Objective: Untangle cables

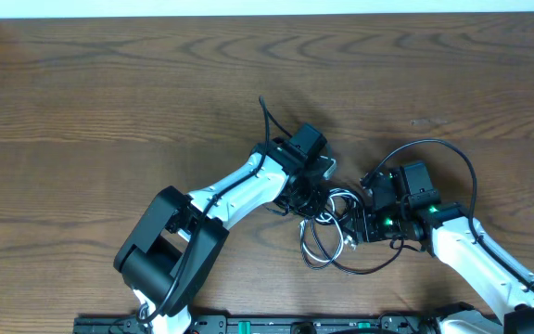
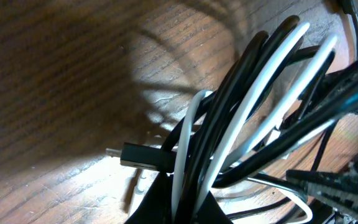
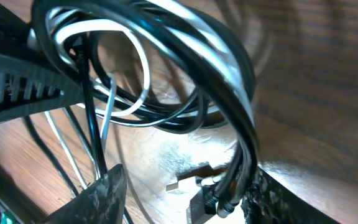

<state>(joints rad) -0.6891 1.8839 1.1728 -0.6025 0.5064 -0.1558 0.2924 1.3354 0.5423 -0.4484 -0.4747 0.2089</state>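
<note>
My left gripper (image 2: 178, 208) is clamped on the cables (image 2: 241, 112). Its wrist view shows the strands narrowing into one tight bunch where they enter the dark fingers at the bottom of the frame. My right gripper (image 3: 185, 199) stands apart. Its two fingers (image 3: 107, 196) sit at the lower corners of its wrist view, rough and matt, and the bunch hangs down between them, close to the far one.

From overhead, both grippers meet over the same knot. The left gripper (image 1: 309, 190) comes in from the left and the right gripper (image 1: 360, 223) from the right, but their jaws are hidden under the wrists, so only the wrist views tell me how they stand. The overhead view gives me the place instead. The cables (image 1: 327, 232) lie near the front edge of the tabletop (image 1: 109, 93), a little right of its middle, with thin loops spilling toward that edge.

Up close the cables (image 3: 185, 62) are smooth, glossy, round cords, mostly black with one white, bent into overlapping hoops. The left wrist view shows a black, boxy plug (image 2: 145, 155) with a metal tip sticking out from the bunch, above the wood. The right wrist view shows a plug (image 3: 188, 182) with a pale metal tip at the foot of the bunch. I cannot tell whether they are the same plug. The tabletop is dark brown with a strong wavy grain.
</note>
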